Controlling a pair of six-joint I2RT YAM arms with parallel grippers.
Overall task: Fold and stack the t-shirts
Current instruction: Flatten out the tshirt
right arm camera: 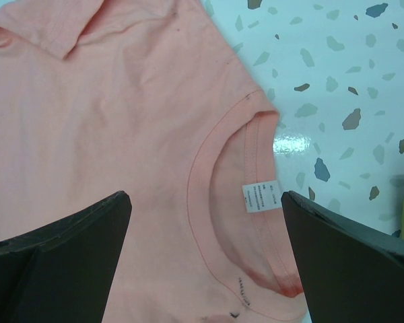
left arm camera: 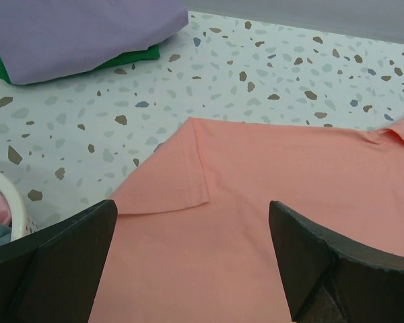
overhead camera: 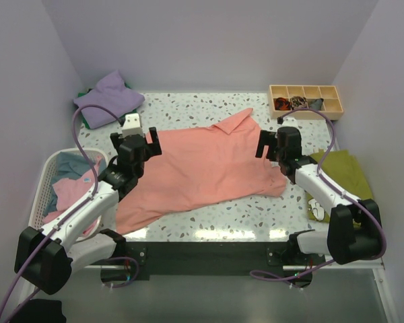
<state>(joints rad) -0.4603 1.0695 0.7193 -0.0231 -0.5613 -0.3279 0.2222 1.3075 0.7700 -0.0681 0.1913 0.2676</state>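
Top view: salmon-pink t-shirt (overhead camera: 202,168) spread open and unfolded across the middle of the worktop (overhead camera: 256,215), neck opening (right arm camera: 209,202) to the right, hem toward the near left, one sleeve (left arm camera: 168,168) toward the far right. Left end effector (overhead camera: 136,141) poised over the hem side, fingers spread wide, nothing between them. Right end effector (overhead camera: 269,145) poised over the neck opening and its label (right arm camera: 258,195), likewise spread and holding nothing. Neither in contact with the cloth.

Done, by appearance: a lavender t-shirt (overhead camera: 110,96) folded and resting on a folded green t-shirt (left arm camera: 131,59) at the far left corner, the start of a stack.

Left to do: every fold of the salmon-pink t-shirt, then its transfer to the stack. After that, a pink t-shirt (overhead camera: 71,195) and a light blue t-shirt (overhead camera: 71,165), both crumpled in the white basket (overhead camera: 40,182) at the near left. An olive garment (overhead camera: 340,171) loosely heaped at the right edge, status unclear.

Judged early to midway through the task. Wooden compartment tray (overhead camera: 303,87) at the far right, seemingly no part of it.
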